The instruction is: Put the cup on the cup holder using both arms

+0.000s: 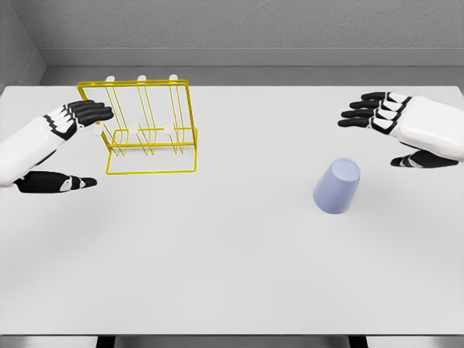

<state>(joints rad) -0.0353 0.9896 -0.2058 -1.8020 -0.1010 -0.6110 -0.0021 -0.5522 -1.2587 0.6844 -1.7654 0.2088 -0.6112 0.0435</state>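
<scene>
A pale lavender cup (337, 186) stands upside down on the white table (217, 254), right of the middle. A yellow wire cup holder (145, 127) with white-tipped pegs stands at the back left. My right hand (377, 134) hovers open just above and to the right of the cup, black fingers spread toward the left, thumb lower, not touching the cup. My left hand (83, 145) is open at the holder's left end, its fingers overlapping the wire frame and its thumb pointing right below them. Neither hand holds anything.
The table's far edge meets a grey wall (232, 29). Its near edge runs along the bottom of the view. Bare white tabletop lies between the holder and the cup.
</scene>
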